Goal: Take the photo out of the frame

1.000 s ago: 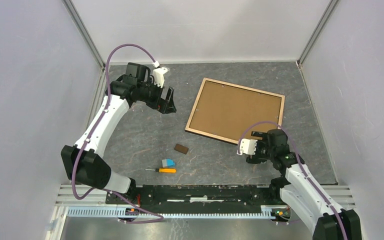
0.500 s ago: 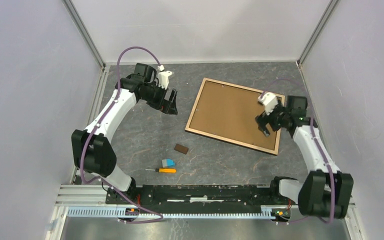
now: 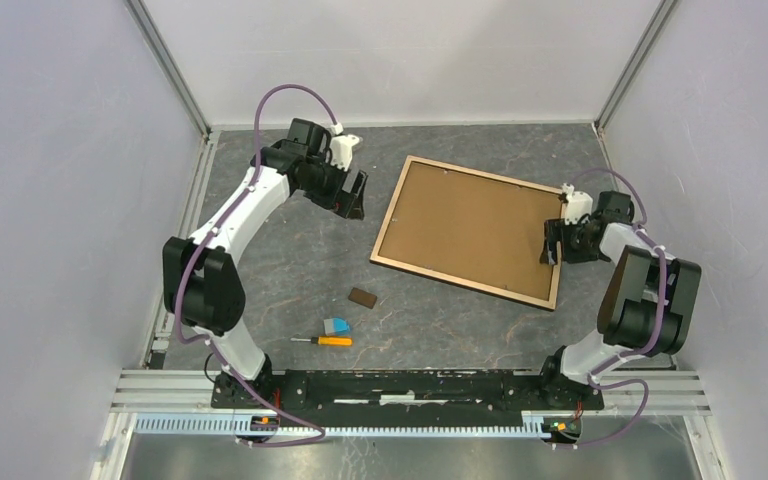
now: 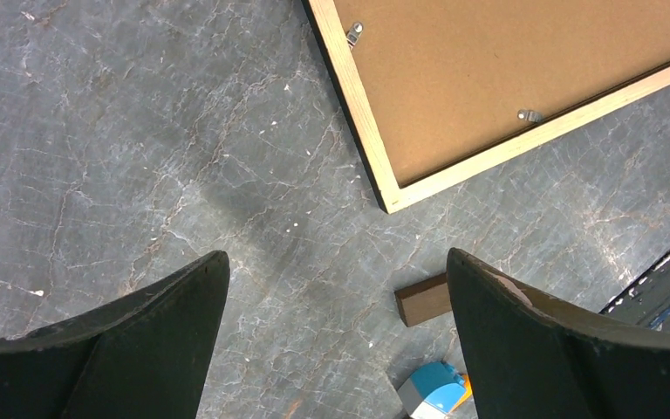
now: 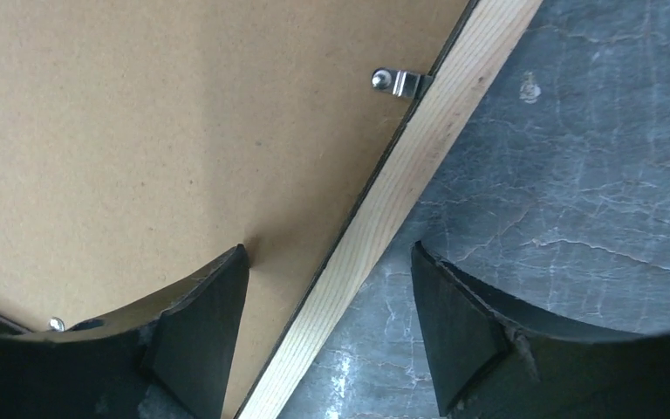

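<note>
Straddling the right rim of the frame (image 3: 460, 225), the right gripper (image 5: 330, 253) stands parted, clasping nothing. At upper left, the left gripper (image 4: 336, 255) hangs wide open above the counter (image 4: 140, 131).

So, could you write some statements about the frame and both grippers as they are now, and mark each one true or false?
1. The frame lies with its brown back up. True.
2. The right gripper straddles the frame's wooden rim, jaws open. True.
3. The left gripper holds the small brown block. False: it is open above the table, and the block lies apart from it.
4. The photo lies out on the table. False: no photo is in view; the backing board sits in the frame.
5. The orange screwdriver rests on the frame. False: it lies on the table, apart from the frame.
</note>
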Controlling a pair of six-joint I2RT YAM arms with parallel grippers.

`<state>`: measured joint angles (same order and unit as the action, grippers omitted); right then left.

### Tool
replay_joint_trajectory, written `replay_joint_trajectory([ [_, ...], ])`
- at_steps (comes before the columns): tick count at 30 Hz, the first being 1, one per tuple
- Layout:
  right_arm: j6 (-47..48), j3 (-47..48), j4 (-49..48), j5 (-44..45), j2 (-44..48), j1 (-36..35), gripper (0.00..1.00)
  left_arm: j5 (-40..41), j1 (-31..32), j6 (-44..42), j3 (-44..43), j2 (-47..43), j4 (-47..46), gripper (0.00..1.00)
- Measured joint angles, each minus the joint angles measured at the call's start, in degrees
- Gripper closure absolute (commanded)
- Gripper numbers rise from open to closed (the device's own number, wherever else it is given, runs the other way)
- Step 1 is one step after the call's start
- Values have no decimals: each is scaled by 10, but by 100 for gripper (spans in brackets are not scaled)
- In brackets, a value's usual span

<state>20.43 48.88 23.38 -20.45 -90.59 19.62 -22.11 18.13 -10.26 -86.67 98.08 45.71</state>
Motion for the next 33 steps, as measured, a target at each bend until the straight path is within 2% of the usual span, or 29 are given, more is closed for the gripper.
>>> replay_joint_trajectory([
  [3,-13,1,-12,1,-5,0,42,7,2,0,0,0,-1,0],
  [9,-21,10,-26,6,-17,15,75,28,2,5,0,0,-1,0],
  [12,-19,27,-27,-5,-34,36,84,41,2,5,0,-1,-1,0],
  [16,8,45,-29,-15,-52,76,90,54,2,5,1,-2,-1,0],
  [21,79,68,-12,-38,-72,139,92,62,2,5,2,-7,-1,0],
  [25,141,73,3,-54,-75,179,98,69,2,5,5,-11,0,0],
  [33,203,10,-35,-58,-30,191,100,71,2,5,7,-12,0,0],
])
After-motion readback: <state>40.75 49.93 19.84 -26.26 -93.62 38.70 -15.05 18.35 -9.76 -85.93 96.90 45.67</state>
